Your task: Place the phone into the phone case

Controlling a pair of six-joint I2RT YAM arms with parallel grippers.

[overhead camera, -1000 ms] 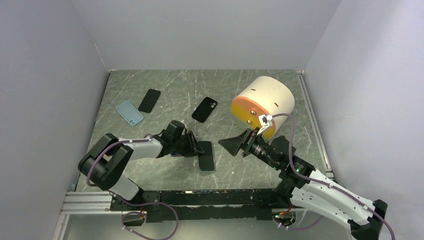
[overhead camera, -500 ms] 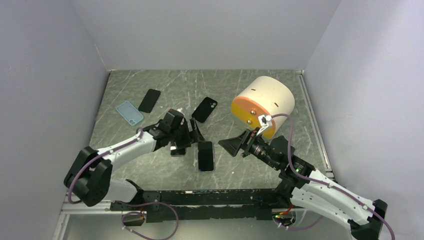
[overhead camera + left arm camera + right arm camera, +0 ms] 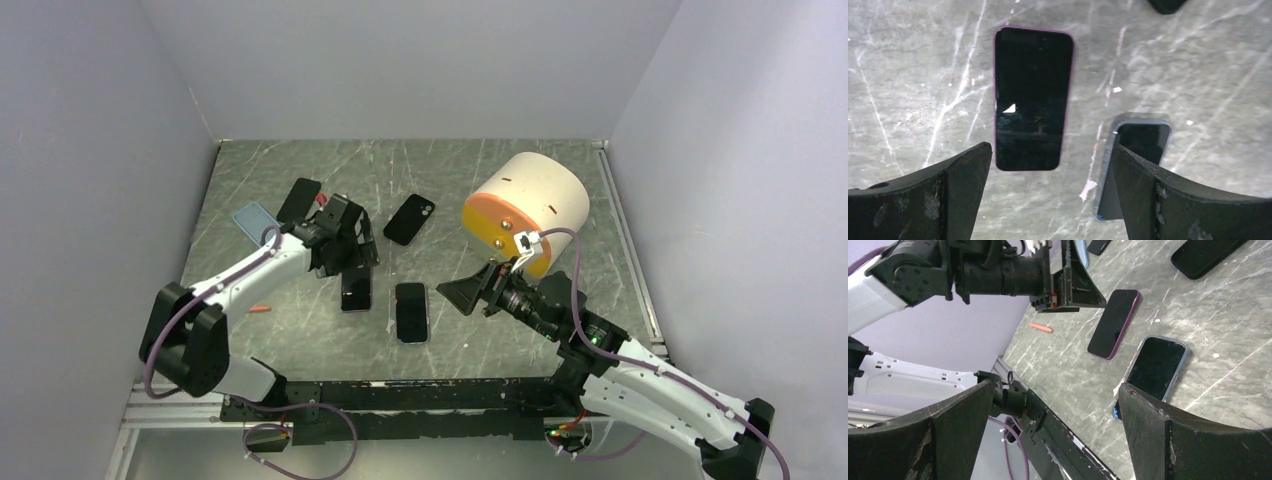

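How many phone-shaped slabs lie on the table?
5: purple-edged slab, grey-edged slab mid-table; lens-marked black slab beyond; plain black slab, blue slab far left. The left arm may hide more.

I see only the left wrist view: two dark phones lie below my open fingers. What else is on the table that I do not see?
Observer: In the top view a light blue case lies beyond the left gripper, further to the left.
Operator: Where is the other arm?
Observer: The right gripper hovers open, to the right of the phone with the grey rim.
Operator: Is anything big nearby?
Observer: A cream cylinder with an orange end lies on its side behind the right gripper.
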